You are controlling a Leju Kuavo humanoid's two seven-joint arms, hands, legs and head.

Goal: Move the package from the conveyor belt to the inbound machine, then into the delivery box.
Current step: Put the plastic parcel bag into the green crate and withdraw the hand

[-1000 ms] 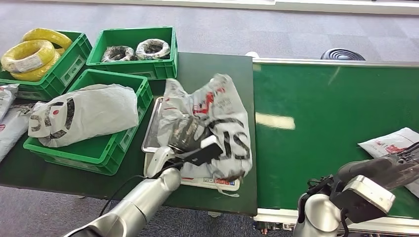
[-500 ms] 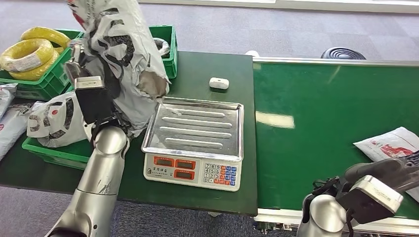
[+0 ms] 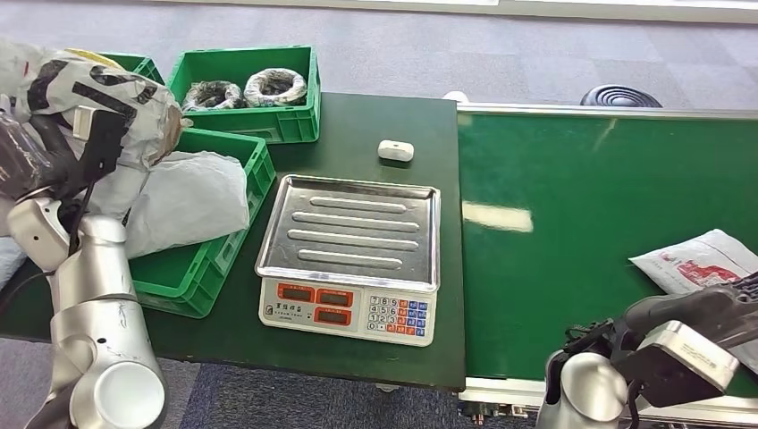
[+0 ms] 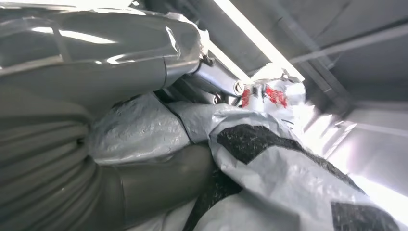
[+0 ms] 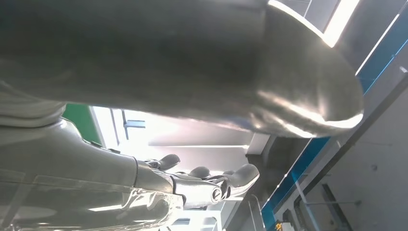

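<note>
My left hand [image 3: 40, 156] grips a crumpled grey package [image 3: 103, 94] with black and red print, raised at the far left above the front green crate [image 3: 219, 255]. Up close, the package [image 4: 288, 178] is pressed against my thumb [image 4: 159, 180]. The weighing scale [image 3: 344, 313] stands mid-table, its steel tray [image 3: 353, 232] bare. A second grey package [image 3: 702, 259] lies on the green conveyor belt [image 3: 590, 223] at the right edge. My right hand [image 3: 711, 308] hovers low just in front of it; its fingers [image 5: 211, 183] are spread with nothing in them.
The front crate holds another grey package [image 3: 192, 197]. Behind it stand a crate of black and white coils [image 3: 246, 89] and one with yellow coils [image 3: 134, 64]. A small white device [image 3: 395, 150] lies on the table behind the scale. More packages lie at the far left.
My left arm lifted the package off the scale tray and swung it left, over the front crate. The package on the belt has drifted slightly left. My right hand has barely moved.
</note>
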